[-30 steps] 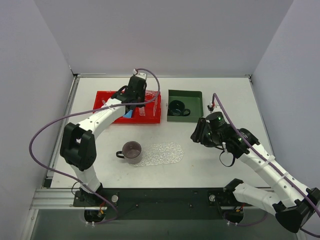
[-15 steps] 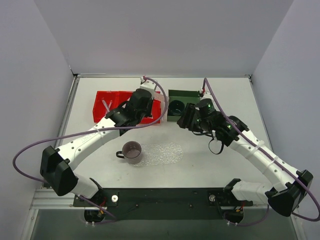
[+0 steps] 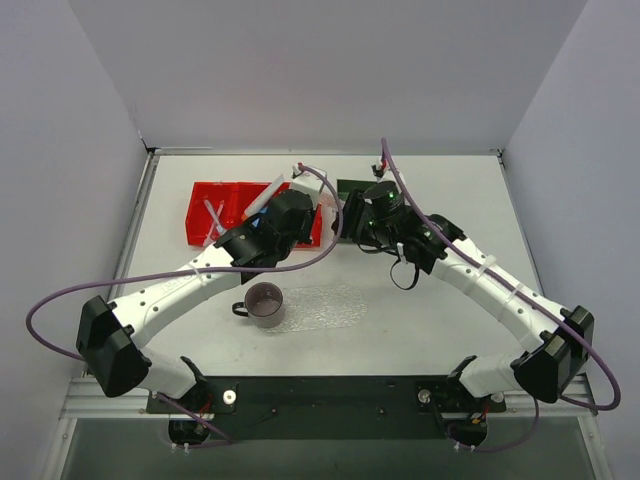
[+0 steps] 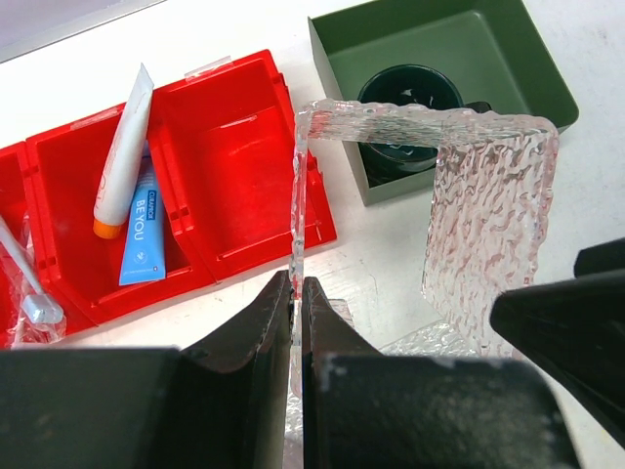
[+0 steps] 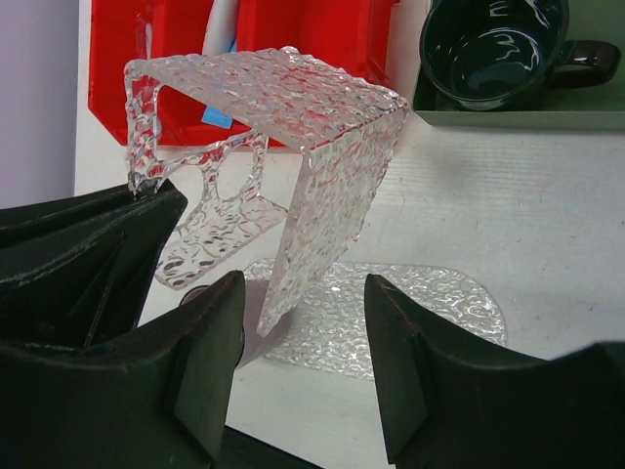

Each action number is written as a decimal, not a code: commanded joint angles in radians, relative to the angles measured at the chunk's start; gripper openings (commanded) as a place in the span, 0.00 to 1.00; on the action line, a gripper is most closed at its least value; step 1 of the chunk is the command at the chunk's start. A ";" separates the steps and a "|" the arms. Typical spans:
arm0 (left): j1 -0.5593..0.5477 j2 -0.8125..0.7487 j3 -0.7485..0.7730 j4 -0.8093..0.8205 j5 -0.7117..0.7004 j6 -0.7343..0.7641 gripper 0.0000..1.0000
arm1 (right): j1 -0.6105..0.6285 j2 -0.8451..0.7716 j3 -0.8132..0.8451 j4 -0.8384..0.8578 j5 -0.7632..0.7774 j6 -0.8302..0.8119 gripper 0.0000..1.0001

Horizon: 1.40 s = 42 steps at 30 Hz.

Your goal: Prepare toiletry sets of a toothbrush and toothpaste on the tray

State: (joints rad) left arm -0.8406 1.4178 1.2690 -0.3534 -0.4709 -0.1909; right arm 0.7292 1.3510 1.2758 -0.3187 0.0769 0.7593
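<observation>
1. The left claw is pinched nearly closed on one edge of a clear, bumpy-textured plastic rack. The rack is bent into three panels and is held up off the white bench.
2. The right claw stands open. Its fingers sit either side of the lower corner of the rack's hanging panel and grip nothing.
3. The flat, clear, bumpy oval plastic tray lies on the bench between the two arms, apart from the bins. A translucent brownish cup stands at its left end.
4. The long white toothpaste tube with the orange cap lies in the middle compartment of the red three-compartment plastic bin. It rests partly over the short, slim light-blue toothpaste tube in that same compartment.
5. A dark cup sits in the dark green square bin, just beside the red bin.
</observation>
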 commanded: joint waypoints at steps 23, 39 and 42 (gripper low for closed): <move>-0.074 0.012 -0.017 0.105 -0.101 0.057 0.00 | -0.005 0.180 0.046 0.113 0.173 0.123 0.10; -0.075 -0.029 -0.072 0.185 0.083 0.077 0.62 | -0.086 0.119 -0.056 0.240 0.086 0.112 0.00; -0.074 -0.039 -0.069 0.188 0.133 0.079 0.75 | -0.115 0.099 -0.098 0.291 0.040 0.103 0.00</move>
State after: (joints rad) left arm -0.9150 1.4277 1.1965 -0.2394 -0.4221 -0.1192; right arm 0.6483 1.5181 1.2194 -0.1368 0.1661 0.8795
